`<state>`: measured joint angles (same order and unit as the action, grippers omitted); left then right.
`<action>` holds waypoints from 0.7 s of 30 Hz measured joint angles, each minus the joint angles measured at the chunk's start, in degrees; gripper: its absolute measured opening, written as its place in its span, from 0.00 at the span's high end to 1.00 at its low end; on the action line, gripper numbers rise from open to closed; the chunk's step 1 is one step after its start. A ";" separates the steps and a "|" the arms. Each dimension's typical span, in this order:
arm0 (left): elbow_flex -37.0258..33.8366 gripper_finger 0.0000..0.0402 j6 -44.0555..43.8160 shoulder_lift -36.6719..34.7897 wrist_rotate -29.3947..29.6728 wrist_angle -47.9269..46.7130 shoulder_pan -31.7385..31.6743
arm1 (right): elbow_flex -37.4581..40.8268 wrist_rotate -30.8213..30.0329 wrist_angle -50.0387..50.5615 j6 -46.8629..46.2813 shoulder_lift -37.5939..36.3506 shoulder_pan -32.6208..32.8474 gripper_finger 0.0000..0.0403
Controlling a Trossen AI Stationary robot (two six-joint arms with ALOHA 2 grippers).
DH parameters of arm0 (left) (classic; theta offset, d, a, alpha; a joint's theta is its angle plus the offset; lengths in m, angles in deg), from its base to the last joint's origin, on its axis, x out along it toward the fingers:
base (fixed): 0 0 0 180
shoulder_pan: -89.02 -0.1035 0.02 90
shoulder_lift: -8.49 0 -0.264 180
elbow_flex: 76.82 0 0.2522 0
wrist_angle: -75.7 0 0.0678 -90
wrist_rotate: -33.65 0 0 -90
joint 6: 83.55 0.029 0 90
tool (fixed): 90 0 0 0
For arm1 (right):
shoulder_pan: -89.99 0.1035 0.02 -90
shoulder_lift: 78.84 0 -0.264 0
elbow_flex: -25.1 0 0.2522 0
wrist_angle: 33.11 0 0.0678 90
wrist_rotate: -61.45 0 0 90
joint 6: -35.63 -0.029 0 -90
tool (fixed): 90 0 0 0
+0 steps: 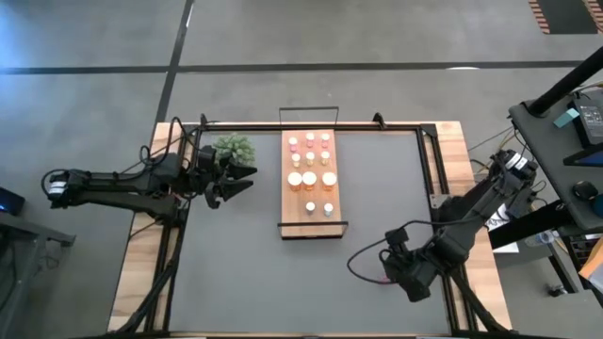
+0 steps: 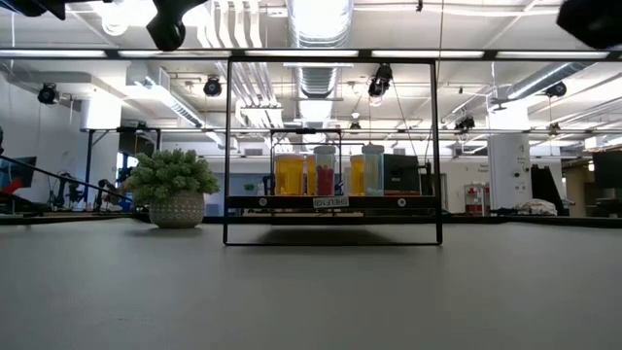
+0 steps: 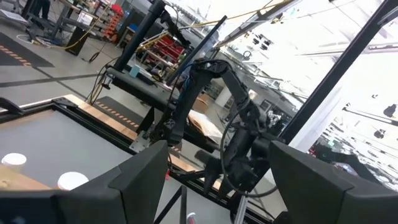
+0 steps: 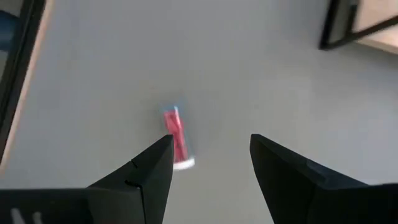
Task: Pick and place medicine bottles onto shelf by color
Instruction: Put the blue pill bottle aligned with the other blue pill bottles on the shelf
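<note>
The right hand (image 4: 208,165), fingers apart, hovers over 1 red bottle (image 4: 177,138) lying flat on the table (image 4: 249,74).

A lab or workshop is showing here. Ducts (image 2: 316,39) and lights (image 2: 321,15) are hanging overhead, racks (image 3: 165,53) standing behind.

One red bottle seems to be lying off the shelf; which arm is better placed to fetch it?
Right. The right gripper hangs open above the red bottle lying on the mat. The left gripper is open beside the plant.
</note>
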<state>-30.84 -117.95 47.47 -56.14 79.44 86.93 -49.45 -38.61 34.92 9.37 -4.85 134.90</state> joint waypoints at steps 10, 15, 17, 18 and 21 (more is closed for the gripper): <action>-0.01 0.35 -2.21 0.39 0.04 0.07 -0.04 | 13.06 0.33 -13.55 -2.45 -0.15 2.92 0.50; -0.04 0.35 -2.84 0.81 0.04 0.03 -0.04 | 17.44 1.36 -18.74 -2.96 -0.13 3.21 0.50; -0.06 0.35 -2.84 1.14 0.04 -0.02 -0.04 | 18.94 1.83 -21.41 -3.66 -0.13 3.21 0.50; -0.06 0.35 -2.84 1.28 0.04 0.00 -0.04 | 19.85 2.53 -23.11 -3.80 -0.13 3.21 0.50; -0.06 0.35 -2.89 1.96 0.04 -0.01 -0.04 | 22.53 3.98 -27.66 -3.89 -0.11 3.23 0.50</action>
<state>-30.89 -120.83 49.42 -56.10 79.43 86.89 -26.92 -34.63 7.26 5.48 -4.96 138.13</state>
